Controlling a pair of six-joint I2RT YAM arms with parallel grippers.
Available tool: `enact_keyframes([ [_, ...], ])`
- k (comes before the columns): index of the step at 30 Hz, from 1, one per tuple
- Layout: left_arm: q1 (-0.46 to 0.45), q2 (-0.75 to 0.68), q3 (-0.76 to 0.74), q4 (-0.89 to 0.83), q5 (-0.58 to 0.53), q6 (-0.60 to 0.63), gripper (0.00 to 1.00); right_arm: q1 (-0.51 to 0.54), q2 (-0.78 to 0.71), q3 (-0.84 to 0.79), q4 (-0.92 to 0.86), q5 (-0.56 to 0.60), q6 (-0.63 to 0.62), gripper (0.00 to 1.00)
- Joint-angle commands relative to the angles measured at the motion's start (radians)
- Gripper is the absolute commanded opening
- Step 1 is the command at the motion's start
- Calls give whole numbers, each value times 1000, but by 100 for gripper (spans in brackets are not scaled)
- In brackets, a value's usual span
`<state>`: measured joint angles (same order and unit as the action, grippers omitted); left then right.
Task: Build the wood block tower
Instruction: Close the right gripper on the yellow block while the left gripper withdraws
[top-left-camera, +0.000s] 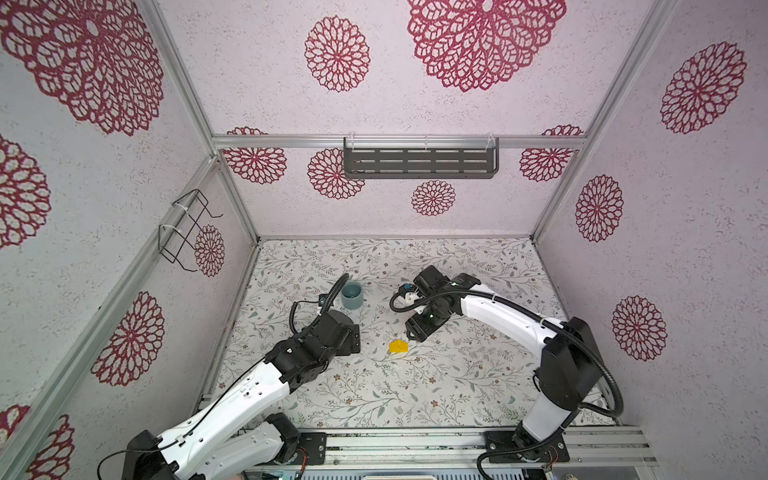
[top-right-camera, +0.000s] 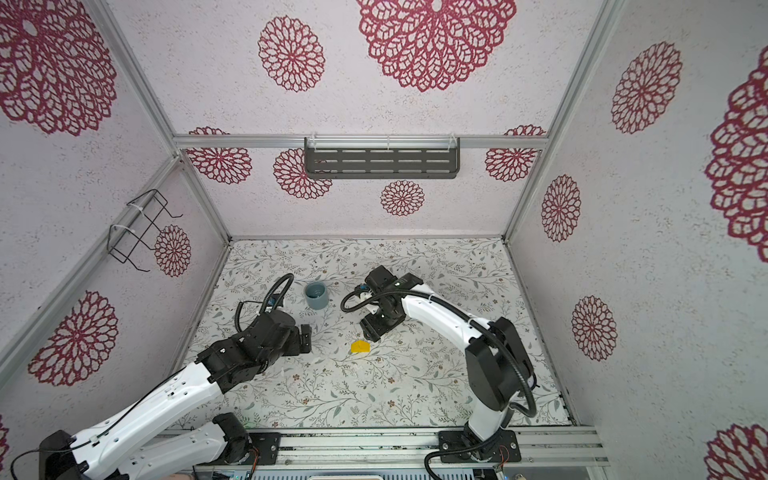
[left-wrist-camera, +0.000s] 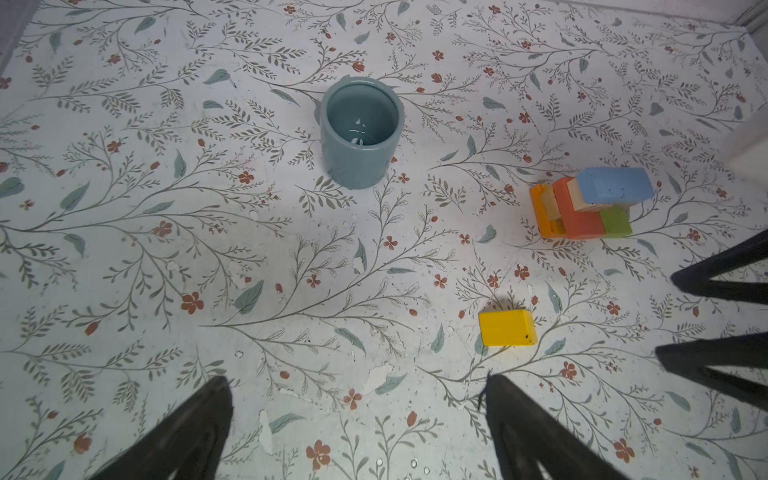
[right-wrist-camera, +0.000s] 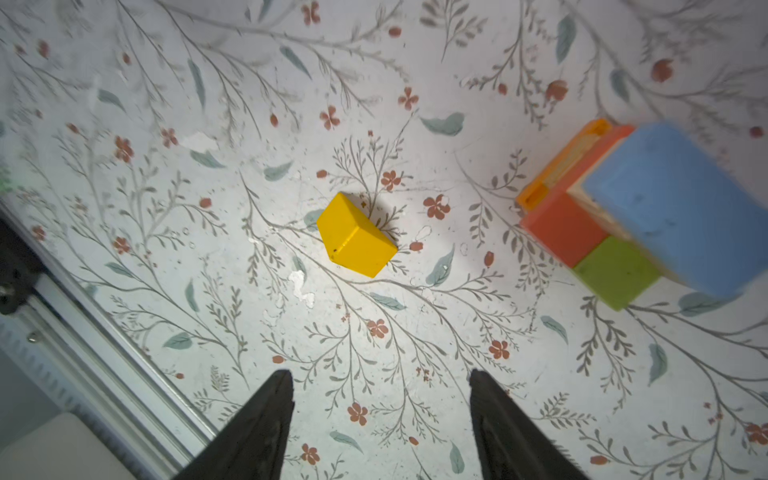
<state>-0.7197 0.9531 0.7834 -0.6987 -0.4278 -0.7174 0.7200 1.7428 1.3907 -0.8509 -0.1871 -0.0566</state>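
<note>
Left side. My left fingers (left-wrist-camera: 195, 428) hung spread wide over the surface (top-left-camera: 374, 395), with nothing between them and nothing touched. They were well clear of the blocks.

Farther off, toward the middle: teal cup (left-wrist-camera: 359, 137), upright and empty. It had no part in the job.

Middle. One yellow block (left-wrist-camera: 507, 328) lay alone on the surface, apart from everything, a small dark speck near one corner. It was not yet stacked.

Right of middle. The tower (left-wrist-camera: 590, 208) stood a little farther off and to the right of the yellow block, near it but not touching. Low tier: orange block (left-wrist-camera: 540, 212) on the left, red-orange block (left-wrist-camera: 579, 222) beside it, green block (left-wrist-camera: 616, 222) on the right. A natural wood piece (left-wrist-camera: 584, 195) sat above those. A blue block (left-wrist-camera: 615, 185) capped it and seemed to overhang the green side. In both top views the tower was hidden under my right arm (top-left-camera: 498, 307).

My right fingers (right-wrist-camera: 257, 424) were parted and held nothing. The yellow block lay ahead of their tips, not between them.

Progress, as I judged it: most of the stack was up, with five or so pieces placed. The yellow block was the only loose one I could find, so what remained looked like one pick and one placement on the blue top. Whether more blocks sat out of view, I could not tell.

Writing: none legible. No brand, label or letter could be read on the cup or the blocks.
</note>
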Motion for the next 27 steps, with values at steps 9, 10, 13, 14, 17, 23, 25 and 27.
enact_keyframes([
  [9, 28, -117, -55, -39, 17, -80, 97, 71, 140, 185, -90, 51, -215, 71],
  [10, 29, -119, -59, -37, 18, -82, 97, 80, 157, 202, -100, 63, -225, 71],
  [13, 32, -125, -68, -29, 23, -87, 97, 88, 204, 235, -124, 95, -244, 70],
  [14, 35, -127, -73, -27, 25, -86, 97, 88, 214, 243, -132, 102, -252, 67],
  [17, 44, -140, -82, -27, 26, -88, 97, 88, 240, 259, -137, 111, -263, 63],
  [23, 63, -145, -84, -9, 47, -80, 97, 102, 297, 296, -135, 92, -270, 59],
  [25, 68, -136, -82, -10, 52, -81, 97, 105, 309, 296, -137, 92, -274, 59],
  [27, 71, -130, -84, -10, 58, -80, 97, 107, 313, 287, -136, 87, -276, 59],
])
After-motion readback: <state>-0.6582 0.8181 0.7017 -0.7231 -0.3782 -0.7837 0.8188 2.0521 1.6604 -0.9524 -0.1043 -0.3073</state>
